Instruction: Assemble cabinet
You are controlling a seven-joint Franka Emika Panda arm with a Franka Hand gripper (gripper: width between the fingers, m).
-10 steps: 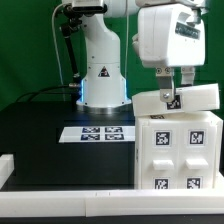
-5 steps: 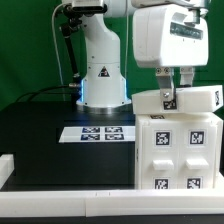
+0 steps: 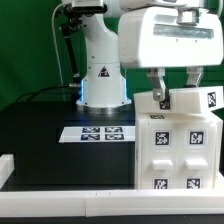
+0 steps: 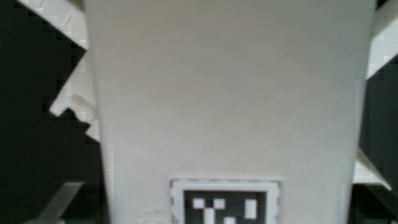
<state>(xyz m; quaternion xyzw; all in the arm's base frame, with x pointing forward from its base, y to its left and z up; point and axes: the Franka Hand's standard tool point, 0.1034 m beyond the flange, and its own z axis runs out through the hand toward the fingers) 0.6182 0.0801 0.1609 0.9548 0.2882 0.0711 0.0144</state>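
Fingers (image 3: 160,88) of the gripper (image 3: 176,90) are reaching down on either side of a white top panel (image 3: 188,101), which is lying across the top of the cabinet (image 3: 178,150) at the exterior view's right. One finger is showing clearly at the panel's nearer end; the other is reaching down behind the panel, and the jaws are pressing on the panel. The cabinet is standing upright on the black table (image 3: 50,140), close to the white rail (image 3: 60,204) running along the front edge, and its front face is showing four square tags. The panel is carrying one tag at its far right end and another on its front face under the gripper finger, and is sitting roughly level, touching the box below. The marker board (image 3: 97,132) is lying flat on the table just beside the cabinet, toward the exterior view's left, in front of the arm base (image 3: 102,70). In the wrist view, a broad white panel face (image 4: 222,100) is filling nearly the whole picture, with a tag (image 4: 226,207) showing at one end; the fingertips are not clearly visible there.
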